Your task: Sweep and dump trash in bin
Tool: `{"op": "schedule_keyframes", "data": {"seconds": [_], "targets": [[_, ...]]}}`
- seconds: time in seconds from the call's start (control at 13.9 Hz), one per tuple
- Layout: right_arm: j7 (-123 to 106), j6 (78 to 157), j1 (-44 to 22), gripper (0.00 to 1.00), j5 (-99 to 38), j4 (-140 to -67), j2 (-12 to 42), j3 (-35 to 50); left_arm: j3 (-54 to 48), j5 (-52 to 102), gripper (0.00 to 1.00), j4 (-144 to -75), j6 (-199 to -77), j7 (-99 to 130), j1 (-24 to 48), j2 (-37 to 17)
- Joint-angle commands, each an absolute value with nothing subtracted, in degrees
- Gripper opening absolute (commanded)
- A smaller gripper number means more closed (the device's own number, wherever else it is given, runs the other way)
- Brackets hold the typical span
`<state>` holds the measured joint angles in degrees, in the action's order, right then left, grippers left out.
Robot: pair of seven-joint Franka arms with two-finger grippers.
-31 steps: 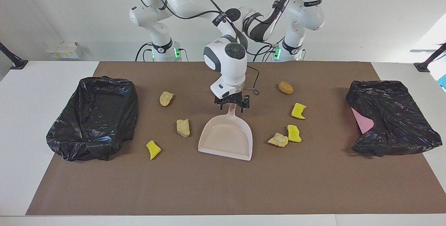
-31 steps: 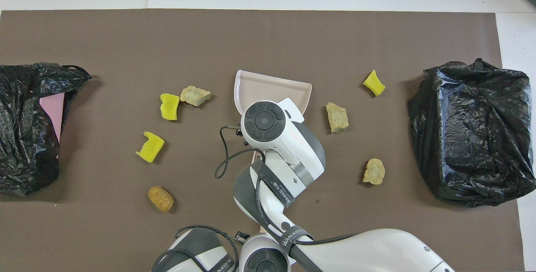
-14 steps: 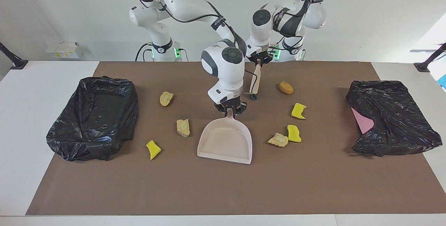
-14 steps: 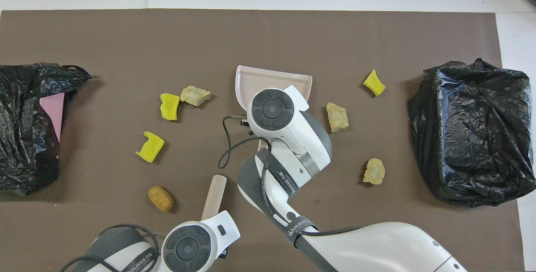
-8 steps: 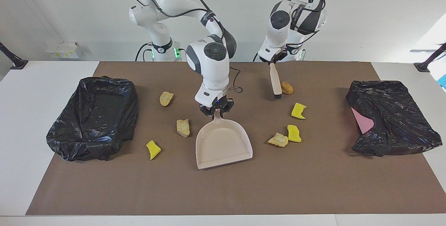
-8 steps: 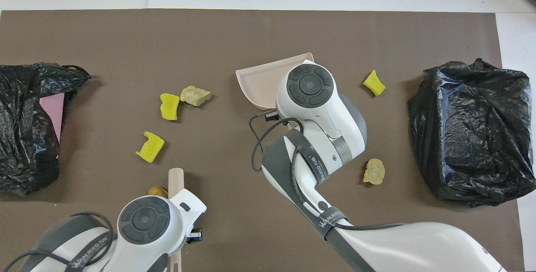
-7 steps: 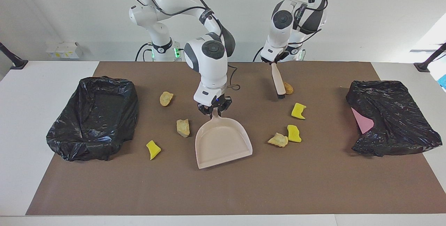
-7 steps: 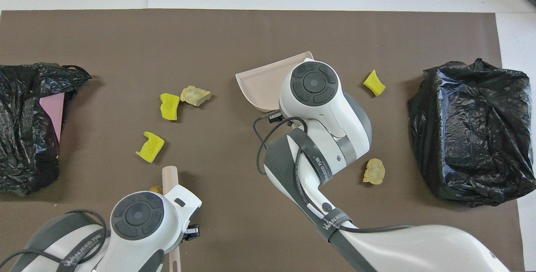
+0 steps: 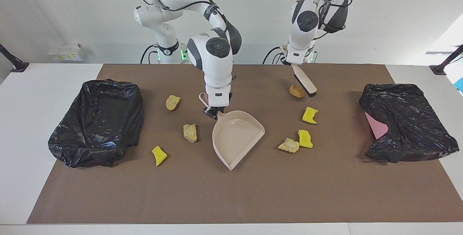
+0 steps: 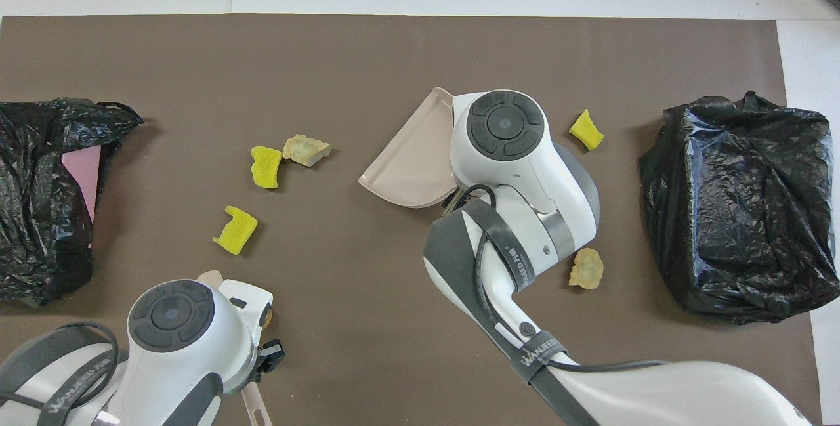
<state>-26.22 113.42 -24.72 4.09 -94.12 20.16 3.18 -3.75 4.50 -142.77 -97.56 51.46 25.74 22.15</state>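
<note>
Holding the pink dustpan point(image 9: 237, 137) by its handle with the right tool point(image 9: 213, 113), fingers clamped on it, pan mouth turned toward the left arm's end of the worktop point(image 9: 253, 191). The left tool point(image 9: 293, 64) is gripping a small brush point(image 9: 305, 81), bristle end sitting just beside the orange-brown lump point(image 9: 296, 91).

I'm guessing the step in hand is the first sweep, so I'm wanting the pan lip flat on the worktop and angled at the scraps, then short low brush strokes so the lump is rolling into the pan, not past it. It's round, so it'll probably skitter.

None of the trash is in the pan yet: two yellow foam bits point(image 9: 310, 115) point(image 9: 305, 139) and a tan chunk point(image 9: 289, 145) are lying between the pan and the bag at the left arm's end; two tan chunks point(image 9: 172, 102) point(image 9: 190, 133) and another yellow bit point(image 9: 158, 155) are sitting toward the right arm's end.

Containers: a black-lined bin point(image 9: 97, 119) at the right arm's end is looking empty, and the other black bag point(image 9: 407, 121) is showing only something flat and pink point(image 9: 376, 126) at its opening
</note>
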Motion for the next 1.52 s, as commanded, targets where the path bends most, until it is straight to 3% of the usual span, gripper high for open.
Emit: {"op": "schedule_keyframes", "data": {"seconds": [0.0, 0.36, 0.79, 1.08, 1.44], "targets": [[-43.79, 113.20, -22.42, 0.00, 4.57, -95.53, 19.34, 3.69, -4.13, 4.39, 0.00, -148.60, -104.72, 52.74, 24.87, 23.12], [-67.64, 114.26, -19.69, 0.00, 4.92, -96.50, 19.42, 3.60, -4.04, 9.13, 0.00, -148.10, -121.08, 51.42, 22.42, 16.19], [-70.49, 115.39, -20.48, 0.00, 7.82, -98.26, 19.34, 3.69, -4.04, 15.03, 0.00, -133.43, -126.38, 42.64, 21.97, 2.30], [-68.47, 116.10, -20.65, 0.00, 7.65, -99.49, 18.81, 3.69, -3.87, 14.59, 0.00, -126.14, -119.91, 38.50, 21.71, -0.43], [-59.52, 116.28, -21.01, 0.00, 7.30, -103.08, 17.06, 4.13, -3.78, 10.91, 0.00, -122.70, -114.53, 32.10, 16.36, 0.27]]}}
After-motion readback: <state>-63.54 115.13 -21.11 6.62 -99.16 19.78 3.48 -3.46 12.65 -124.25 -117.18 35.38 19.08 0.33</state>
